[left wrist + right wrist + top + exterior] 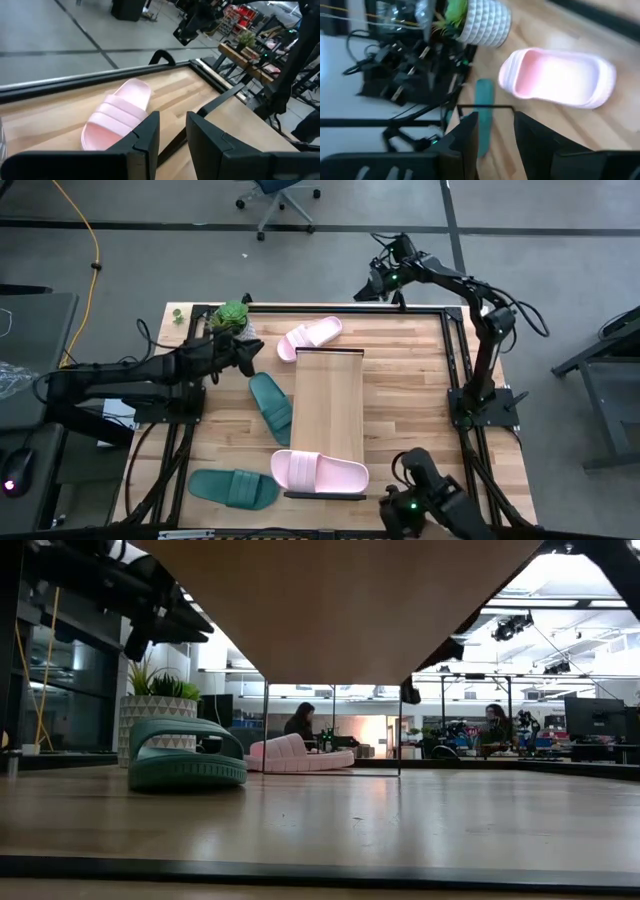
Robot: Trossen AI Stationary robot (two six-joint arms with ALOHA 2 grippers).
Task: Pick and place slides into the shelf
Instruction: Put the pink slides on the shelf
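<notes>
The shelf point(328, 415), a long light-wood board with a black frame, stands mid-table. One pale pink slide point(320, 472) lies across its near end. The other pink slide point(310, 337) point(117, 120) point(557, 77) lies on the tabletop just past the shelf's far end. One teal slide point(271, 405) point(187, 753) lies on the table left of the shelf, another point(233, 488) at the near left. My left gripper point(255, 358) point(173, 120) hovers open left of the far pink slide. My right gripper point(362, 288) point(496, 120) hangs open over the table's far edge, facing that slide.
A potted plant in a white pot point(232, 317) point(482, 20) stands at the far left corner, close behind my left gripper. A dark device with a green light point(425, 500) sits at the near right. Bare tabletop point(410, 410) lies right of the shelf.
</notes>
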